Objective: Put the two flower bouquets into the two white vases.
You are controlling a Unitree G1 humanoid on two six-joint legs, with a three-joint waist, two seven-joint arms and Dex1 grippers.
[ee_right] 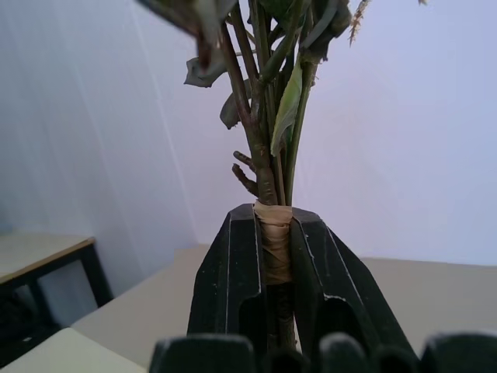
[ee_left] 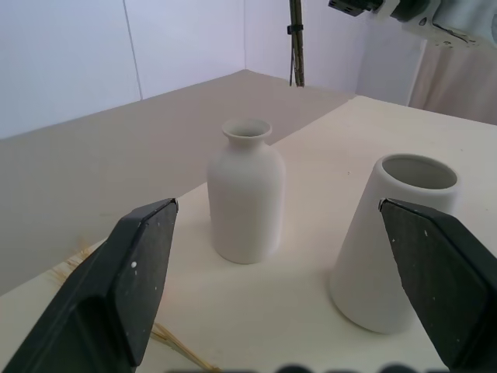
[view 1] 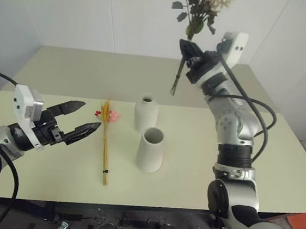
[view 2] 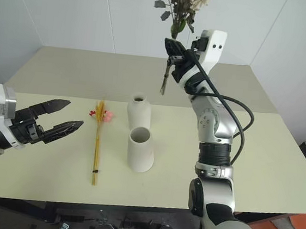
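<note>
Right end effector around bushy bouquet

Left gripper: lower left of the head view, arm bent, pointing level toward centre, fingers spread wide, empty. Right gripper: upper right, arm raised, fingers clamped on a stem bundle.

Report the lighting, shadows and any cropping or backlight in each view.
Left eye view: even soft light, faint shadows beside the two vases; the bushy bouquet is cropped at the top edge. Right wrist view: the stems in the right claw are backlit, dark against the bright wall. Left wrist view: the left claw's fingers are near-black, little detail.
</note>
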